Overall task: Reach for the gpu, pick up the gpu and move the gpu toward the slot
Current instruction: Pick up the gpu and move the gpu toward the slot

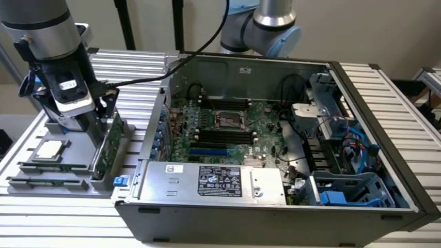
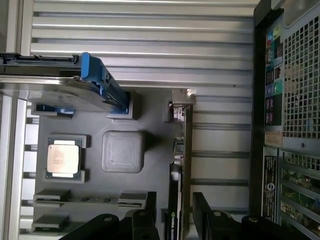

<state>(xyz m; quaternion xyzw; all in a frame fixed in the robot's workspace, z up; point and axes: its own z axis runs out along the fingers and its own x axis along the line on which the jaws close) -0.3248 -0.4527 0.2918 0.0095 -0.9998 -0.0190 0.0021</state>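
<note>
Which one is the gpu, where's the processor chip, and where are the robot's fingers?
gpu (image 2: 184, 150): wrist view, on its thin edge, midway along.
processor chip (image 2: 63, 158): wrist view, middle of its silver lid.
fingers (image 2: 145, 220): wrist view, on one dark finger beside the gpu.

We see our single arm (image 1: 43, 23) coming in at the upper corner on the exterior view's left, its thick silver-grey link close to the camera. A second joint (image 1: 265, 28) with a pale blue cap sits farther back, near the middle of that view. Our wrist (image 1: 65, 90) points steeply downward, and the claw (image 1: 103, 116) hangs low beneath it. In the wrist view, our two black fingers (image 2: 145, 217) run parallel and stand apart with a clear gap between them.
</note>
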